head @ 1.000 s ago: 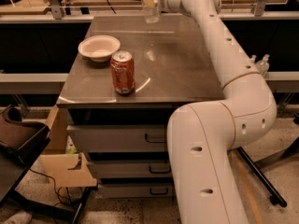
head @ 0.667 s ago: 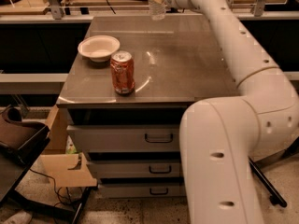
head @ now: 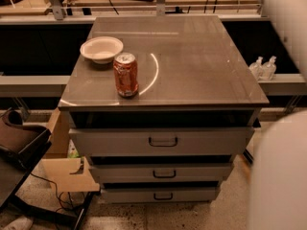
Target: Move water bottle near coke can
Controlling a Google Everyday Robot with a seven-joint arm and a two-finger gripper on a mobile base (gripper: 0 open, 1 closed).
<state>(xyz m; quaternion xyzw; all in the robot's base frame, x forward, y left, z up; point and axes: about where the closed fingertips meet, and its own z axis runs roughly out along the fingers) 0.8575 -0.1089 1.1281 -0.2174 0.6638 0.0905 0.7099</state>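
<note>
The coke can (head: 125,74), red-orange with a silver top, stands upright near the front left of the grey cabinet top (head: 192,61). The water bottle is out of view. My gripper is out of view too; only blurred white parts of my arm show, along the upper right edge (head: 285,13) and at the lower right (head: 280,176).
A white bowl (head: 101,48) sits just behind and left of the can. Two small pale pump bottles (head: 263,67) stand on a ledge to the right of the cabinet. Three drawers (head: 163,142) lie below the top. A dark chair (head: 19,143) and cardboard are at the left.
The arm has swung up and to the right. The gripper and the water bottle it held over the far edge of the cabinet top have left the view.
</note>
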